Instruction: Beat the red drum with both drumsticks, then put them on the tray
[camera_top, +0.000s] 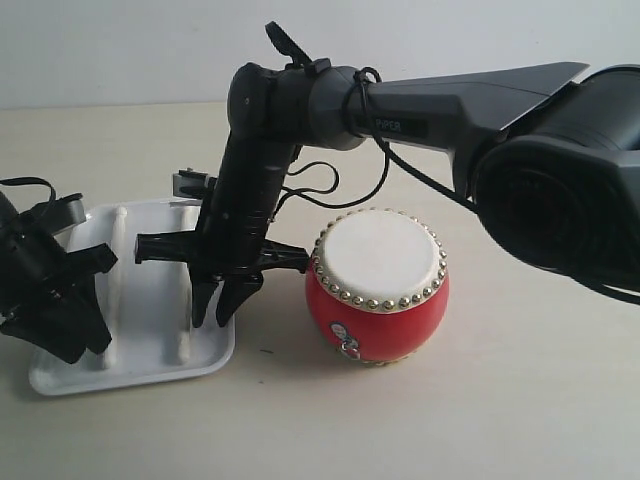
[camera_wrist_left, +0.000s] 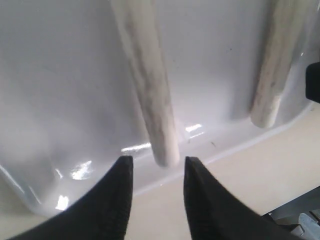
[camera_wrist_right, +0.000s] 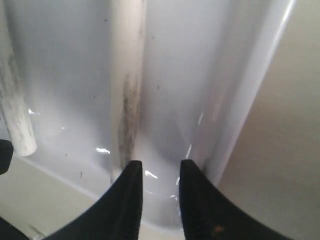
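Observation:
The red drum (camera_top: 378, 290) with a cream skin and gold studs stands upright on the table, right of the white tray (camera_top: 150, 365). Both drumsticks lie loose in the tray, side by side: one (camera_top: 118, 240) on its left, the other (camera_top: 186, 290) on its right. My left gripper (camera_top: 85, 340) hangs open over the tray's near left edge; in its wrist view the end of a stick (camera_wrist_left: 150, 90) lies just beyond the open gripper (camera_wrist_left: 157, 167). My right gripper (camera_top: 212, 318) is open above the tray's right side, beside a stick (camera_wrist_right: 127, 75), holding nothing (camera_wrist_right: 160, 167).
The right arm (camera_top: 430, 110) reaches across from the right, above and behind the drum. The second stick shows in each wrist view (camera_wrist_left: 277, 65) (camera_wrist_right: 12, 110). Beige table (camera_top: 500, 400) surrounds the tray and drum.

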